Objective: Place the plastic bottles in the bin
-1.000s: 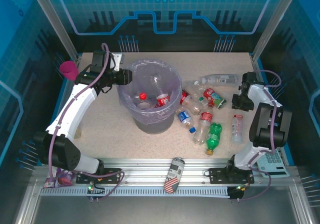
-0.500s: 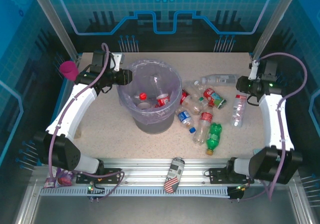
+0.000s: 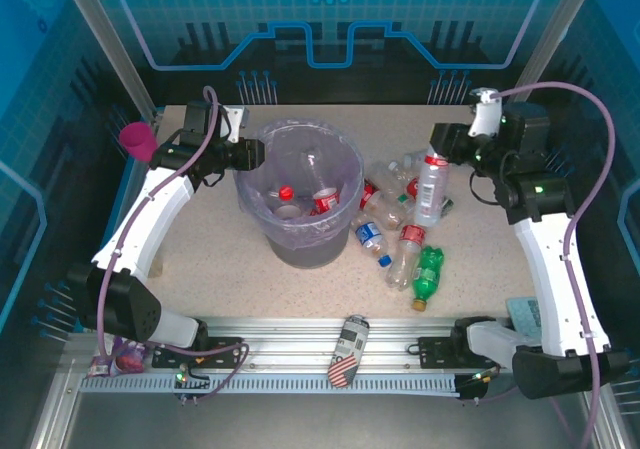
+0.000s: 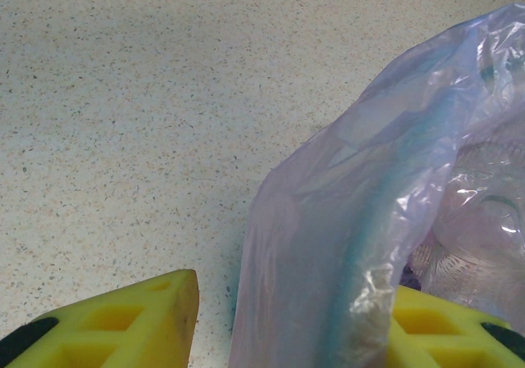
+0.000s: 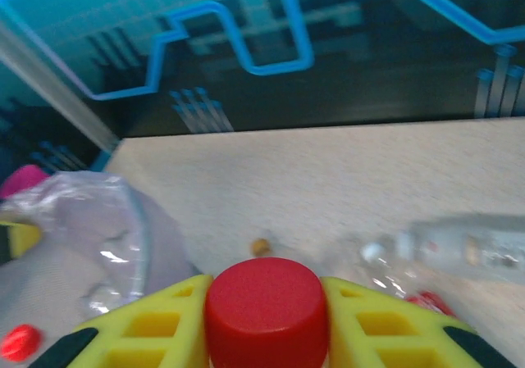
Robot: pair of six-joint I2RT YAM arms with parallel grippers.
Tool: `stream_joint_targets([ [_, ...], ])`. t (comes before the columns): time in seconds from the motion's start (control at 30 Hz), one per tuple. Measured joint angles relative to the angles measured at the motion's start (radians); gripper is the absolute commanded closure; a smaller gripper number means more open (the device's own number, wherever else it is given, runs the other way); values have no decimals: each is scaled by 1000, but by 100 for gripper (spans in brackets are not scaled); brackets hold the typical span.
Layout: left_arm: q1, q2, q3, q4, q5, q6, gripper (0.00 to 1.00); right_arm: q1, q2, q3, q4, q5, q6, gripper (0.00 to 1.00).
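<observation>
Speckled table [image 3: 220,249]: clear red-capped bottle [image 3: 430,187] hangs near lavender-lined bin [image 3: 300,251].

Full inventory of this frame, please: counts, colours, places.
bin: one, grey, lavender liner, left-centre of table.
bottles in bin: at least two, one red cap.
held bottle: one, clear, red cap, above the loose ones.
loose bottles: about six, clear, red or blue labels, right of bin.
green bottle: one, nearest of that group.
goblet: one, pink, far left.
can: one, black-and-white, red stripes, front rail.
left gripper: part open at bin rim.
right gripper: shut on held bottle.
</observation>
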Motion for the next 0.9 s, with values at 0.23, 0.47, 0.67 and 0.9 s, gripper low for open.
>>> stream_joint_targets([
  [0.23, 0, 0, 0, 0, 0, 0, 52, 224, 67, 93, 159, 4, 26, 65],
  [0.47, 0, 0, 0, 0, 0, 0, 52, 369, 215, 277, 277, -24, 24, 65],
  [0.67, 0, 0, 0, 0, 0, 0, 51, 450, 360, 381, 318, -71, 26, 65],
  [0.9, 0, 1, 0, 0, 0, 0, 52, 534, 518, 420, 301, -126, 33, 65],
])
